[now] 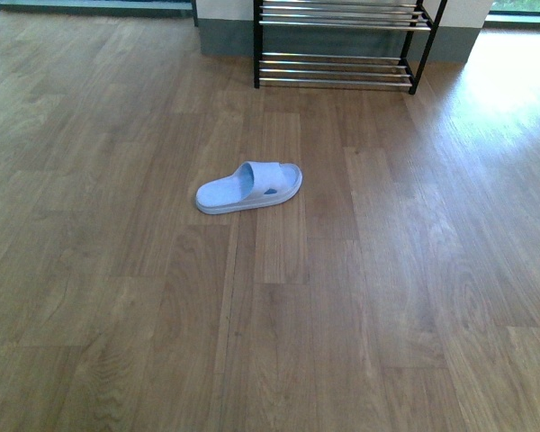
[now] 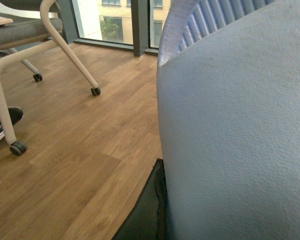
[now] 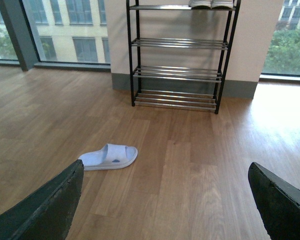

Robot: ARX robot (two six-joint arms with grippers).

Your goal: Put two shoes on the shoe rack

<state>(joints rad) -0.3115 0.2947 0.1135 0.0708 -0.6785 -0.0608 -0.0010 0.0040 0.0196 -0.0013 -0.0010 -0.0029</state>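
A pale blue slipper [image 2: 235, 130] fills most of the left wrist view, with my left gripper [image 2: 162, 200] shut on it; one dark finger [image 2: 147, 215] presses against its side, and the other finger is hidden. A second pale blue slipper [image 1: 248, 187] lies flat on the wood floor, in the open in front of the shoe rack [image 1: 342, 70]. My right gripper [image 3: 165, 165] is open and empty above the floor. From it, that slipper [image 3: 109, 156] lies off to one side, and the shoe rack [image 3: 177, 72] stands against the wall. Neither arm shows in the front view.
White-soled shoes [image 3: 210, 4] sit on the rack's top shelf. A chair [image 2: 65, 45] with beige legs on castors and a person's black shoe [image 2: 2, 122] are near the left arm. Tall windows [image 3: 70, 30] line the wall.
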